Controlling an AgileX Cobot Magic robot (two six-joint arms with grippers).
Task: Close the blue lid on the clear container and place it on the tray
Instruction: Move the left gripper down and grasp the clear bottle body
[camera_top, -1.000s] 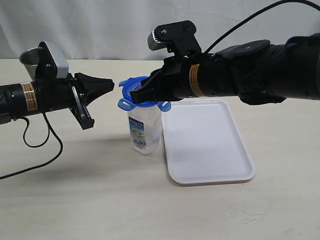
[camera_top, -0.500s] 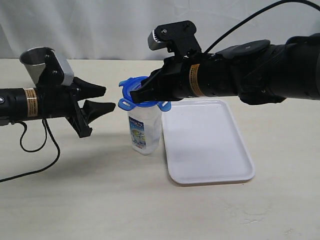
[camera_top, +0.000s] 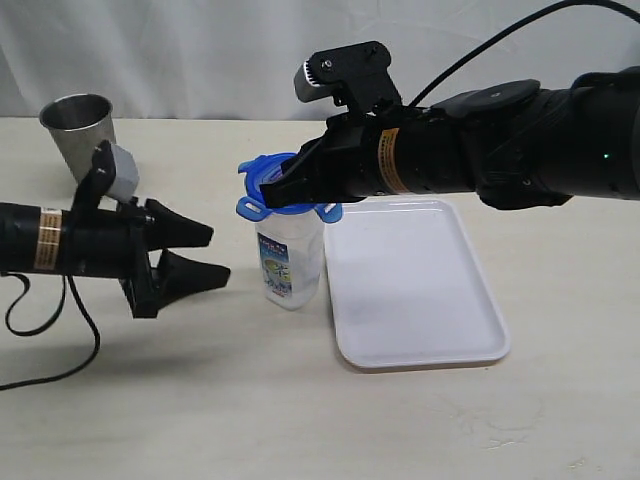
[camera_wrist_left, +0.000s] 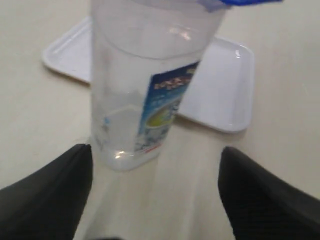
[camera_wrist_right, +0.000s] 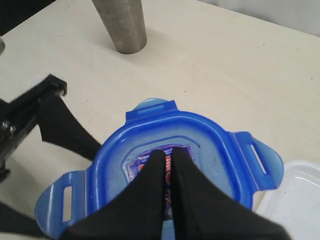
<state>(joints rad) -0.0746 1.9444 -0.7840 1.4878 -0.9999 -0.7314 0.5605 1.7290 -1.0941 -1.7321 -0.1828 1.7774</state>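
The clear container (camera_top: 289, 259) stands upright on the table just left of the tray (camera_top: 412, 290). The blue lid (camera_top: 283, 192) rests on its top, tilted, flaps sticking out. My right gripper (camera_top: 272, 196) is shut, its tips resting over the lid's label (camera_wrist_right: 169, 155); nothing is held between them. My left gripper (camera_top: 205, 255) is open, low over the table, left of the container and apart from it. In the left wrist view the container (camera_wrist_left: 145, 85) stands beyond the spread fingers (camera_wrist_left: 50, 195), with the tray (camera_wrist_left: 220, 95) behind it.
A tapered steel cup (camera_top: 78, 131) stands at the back left, also seen in the right wrist view as the cup (camera_wrist_right: 121, 24). A black cable (camera_top: 50, 340) loops on the table under the left arm.
The left gripper has dropped from the container's top height to near its middle, and opened so its jaws stand side by side. The right gripper and lid have not moved.
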